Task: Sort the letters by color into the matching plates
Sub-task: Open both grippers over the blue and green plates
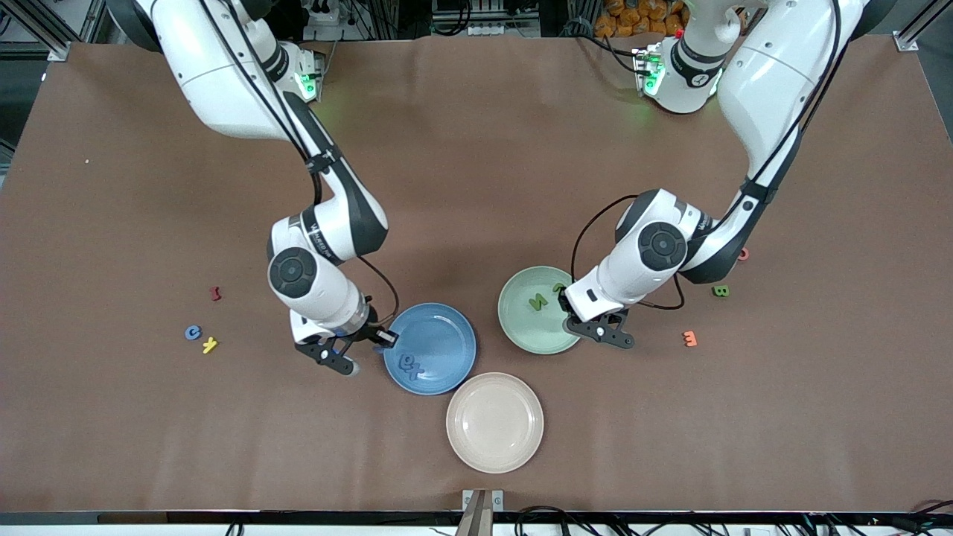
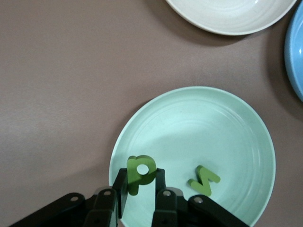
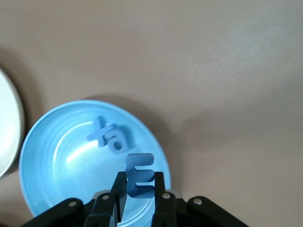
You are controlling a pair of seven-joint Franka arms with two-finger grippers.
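My left gripper is shut on a green letter P and hangs over the rim of the mint green plate. A green N lies in that plate. My right gripper is shut on a blue letter E over the edge of the blue plate, where two blue letters lie together. In the front view the left gripper and the right gripper each sit at the rim of their plate. A green B and a blue C lie on the table.
A beige-pink plate sits nearer the front camera, between the two plates. A yellow letter and a red one lie by the blue C. An orange letter and a red one lie near the green B.
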